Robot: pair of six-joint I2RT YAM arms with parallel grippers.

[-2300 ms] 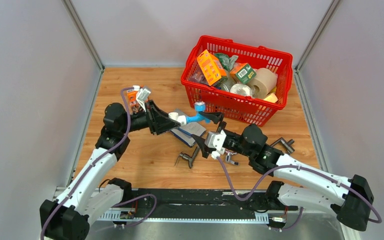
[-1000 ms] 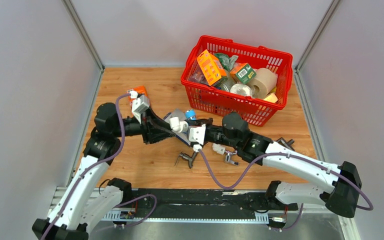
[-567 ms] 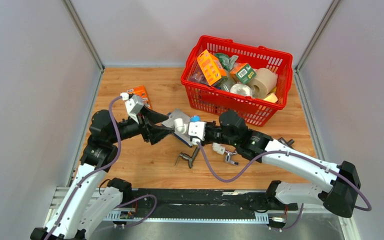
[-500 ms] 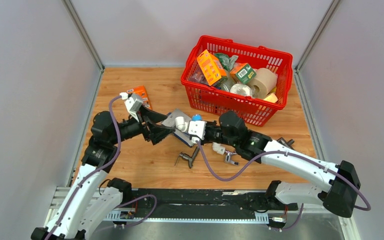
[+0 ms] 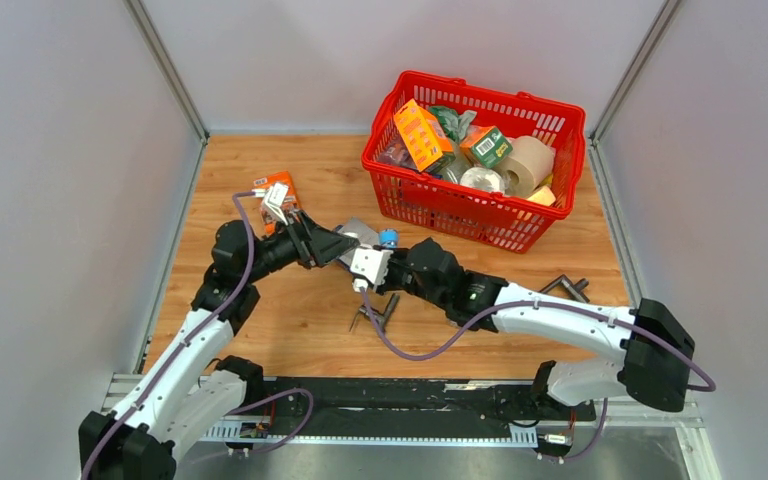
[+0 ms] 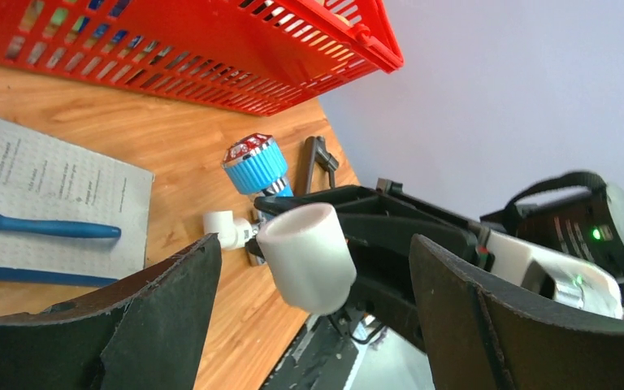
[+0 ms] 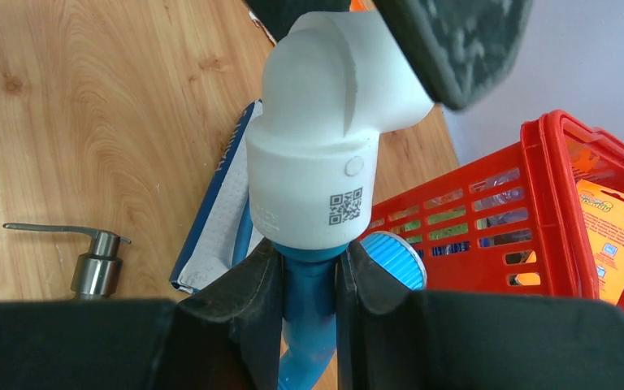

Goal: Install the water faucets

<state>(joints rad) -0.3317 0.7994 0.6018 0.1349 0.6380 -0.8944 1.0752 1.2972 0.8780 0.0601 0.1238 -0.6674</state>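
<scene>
Water faucet: light-blue body clamped between the fingers of the right tool, held above the desk, just in front of the red basket. Its long axis runs crosswise to that tool's fingers. The white elbow fitting sits at one end, its open end facing the left tool, whose fingers are spread wide either side of it.

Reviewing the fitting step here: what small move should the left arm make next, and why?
Probably close the left gripper on the white elbow fitting. Its jaws stand open on either side of the fitting's free end, while the right gripper is shut on the light-blue faucet close to the fitting, so gripping there would let the arms twist one part against the other.
</scene>
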